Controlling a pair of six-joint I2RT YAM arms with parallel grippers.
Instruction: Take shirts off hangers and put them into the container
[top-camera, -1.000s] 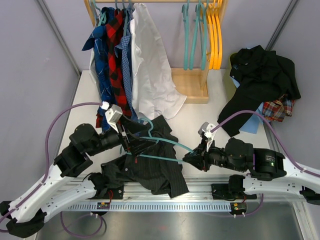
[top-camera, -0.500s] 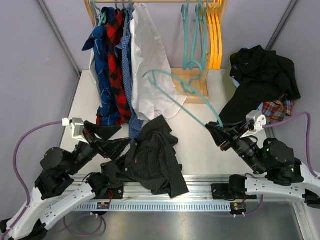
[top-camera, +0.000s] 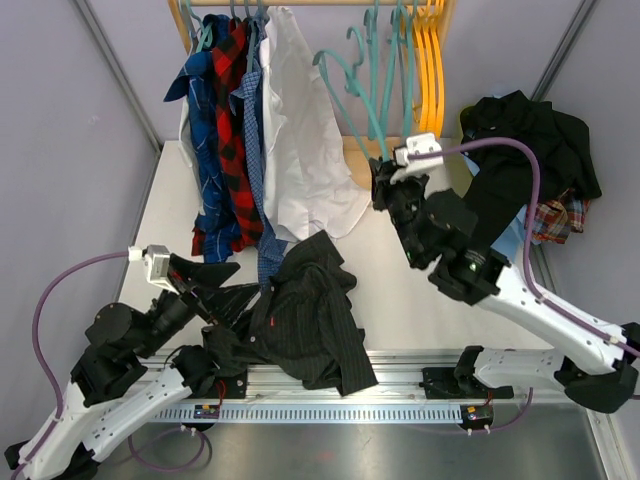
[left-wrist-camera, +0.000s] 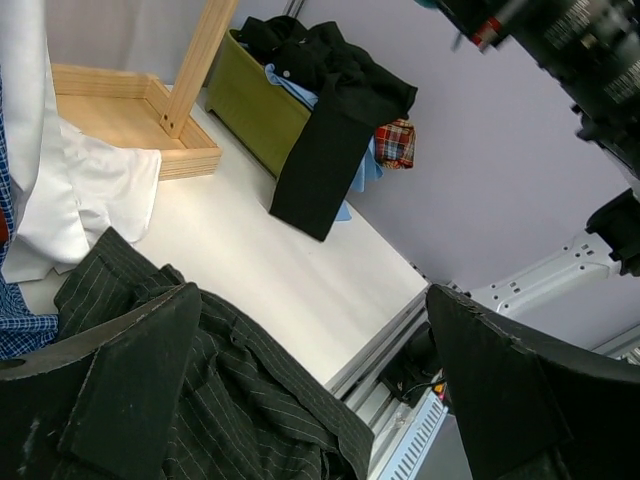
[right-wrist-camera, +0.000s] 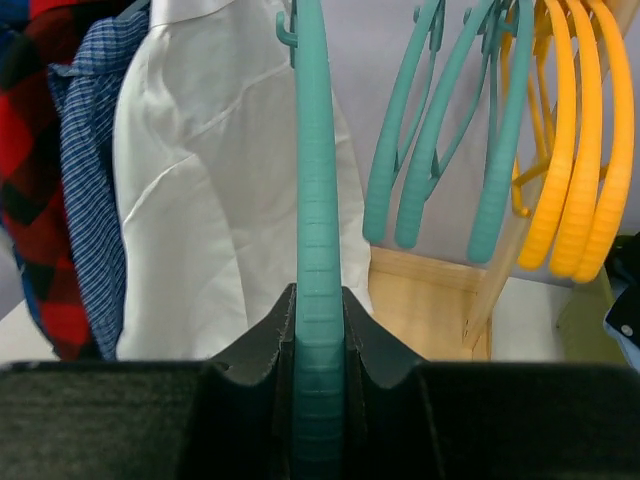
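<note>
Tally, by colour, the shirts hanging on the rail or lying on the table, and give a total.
Blue plaid shirt: 1
Red-black plaid shirt: 1
Blue check shirt: 1
White shirt: 1
Dark grey striped shirt: 1
Total: 5

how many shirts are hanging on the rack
4, side by side at the left of the rack: blue plaid, red-black plaid, blue check, white. Others may hide behind them.

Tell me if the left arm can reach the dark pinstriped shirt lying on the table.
Probably yes: the left gripper is open right at the edge of the pinstriped shirt, with nothing between them.
</note>
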